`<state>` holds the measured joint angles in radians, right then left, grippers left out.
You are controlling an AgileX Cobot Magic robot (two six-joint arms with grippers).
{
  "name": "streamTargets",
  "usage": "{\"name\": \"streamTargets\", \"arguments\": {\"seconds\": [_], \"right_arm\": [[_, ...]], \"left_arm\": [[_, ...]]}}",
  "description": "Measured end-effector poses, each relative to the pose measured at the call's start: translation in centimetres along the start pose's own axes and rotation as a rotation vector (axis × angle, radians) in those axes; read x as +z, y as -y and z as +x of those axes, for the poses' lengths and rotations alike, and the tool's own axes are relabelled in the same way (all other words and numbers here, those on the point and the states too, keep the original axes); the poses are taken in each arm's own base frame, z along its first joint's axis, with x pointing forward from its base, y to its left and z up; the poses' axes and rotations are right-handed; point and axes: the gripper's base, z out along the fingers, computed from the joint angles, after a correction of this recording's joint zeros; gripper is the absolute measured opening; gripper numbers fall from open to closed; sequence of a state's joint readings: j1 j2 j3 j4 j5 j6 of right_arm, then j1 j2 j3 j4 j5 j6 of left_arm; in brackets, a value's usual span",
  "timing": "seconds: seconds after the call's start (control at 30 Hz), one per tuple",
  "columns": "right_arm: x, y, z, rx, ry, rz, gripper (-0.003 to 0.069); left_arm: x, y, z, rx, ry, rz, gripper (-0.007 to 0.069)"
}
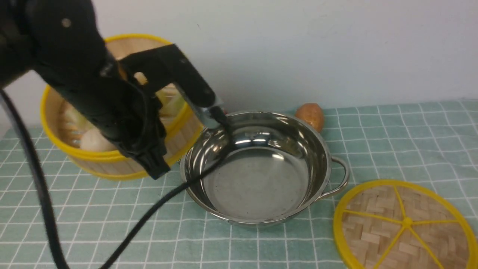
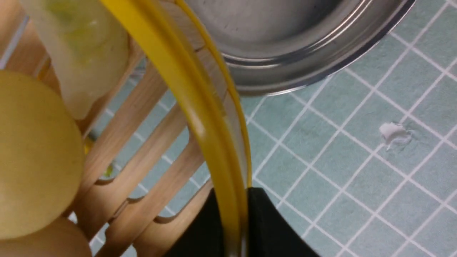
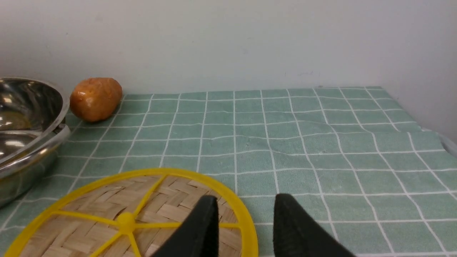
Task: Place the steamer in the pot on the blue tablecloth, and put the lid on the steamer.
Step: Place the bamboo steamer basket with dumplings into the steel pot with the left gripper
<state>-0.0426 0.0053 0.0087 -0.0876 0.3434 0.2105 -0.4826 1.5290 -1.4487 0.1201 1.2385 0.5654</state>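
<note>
The steamer (image 1: 98, 164), a slatted bamboo basket with a yellow rim, hangs tilted at the left of the pot (image 1: 303, 139). It holds pale round foods. My left gripper (image 1: 155, 168) is shut on its rim; in the left wrist view the black jaws (image 2: 236, 217) pinch the yellow rim (image 2: 185, 89), with the pot's edge (image 2: 285, 60) just beyond. The shiny pot stands empty on the blue tablecloth (image 1: 392, 142). The woven lid (image 1: 377, 224) lies flat at the front right. My right gripper (image 3: 246, 214) is open above the lid's edge (image 3: 107, 203).
A brown potato-like lump (image 1: 310, 114) sits behind the pot by the white wall, also in the right wrist view (image 3: 95, 98). The left arm's black cable (image 1: 157, 207) crosses in front of the pot. A small white scrap (image 2: 392, 131) lies on the cloth.
</note>
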Motion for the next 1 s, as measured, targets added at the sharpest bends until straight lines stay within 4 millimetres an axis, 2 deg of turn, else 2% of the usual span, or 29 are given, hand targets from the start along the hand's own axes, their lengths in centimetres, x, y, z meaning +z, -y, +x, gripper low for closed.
{"name": "streamTargets", "arguments": {"seconds": [0.03,0.07,0.17,0.37,0.57,1.0], "right_arm": [[0.0,0.0,0.0,0.000,0.000,0.000,0.0244],[0.0,0.0,0.0,0.000,0.000,0.000,0.0244],[0.0,0.0,0.0,0.000,0.000,0.000,0.0244],[0.0,0.0,0.0,0.000,0.000,0.000,0.0244],[0.0,0.0,0.0,0.000,0.000,0.000,0.0244],[0.0,0.0,0.0,0.000,0.000,0.000,0.0244]], "left_arm": [[0.6,0.7,-1.1,0.075,-0.013,0.001,0.0043],[0.5,0.7,-1.1,0.081,-0.014,-0.004,0.0043],[2.3,2.4,-3.8,0.283,-0.049,-0.021,0.0043],[4.9,4.4,-6.1,0.487,-0.016,0.036,0.0043],[6.5,5.4,-7.8,0.539,0.089,0.070,0.0043],[10.1,5.7,-8.7,0.553,0.074,0.103,0.0043]]}}
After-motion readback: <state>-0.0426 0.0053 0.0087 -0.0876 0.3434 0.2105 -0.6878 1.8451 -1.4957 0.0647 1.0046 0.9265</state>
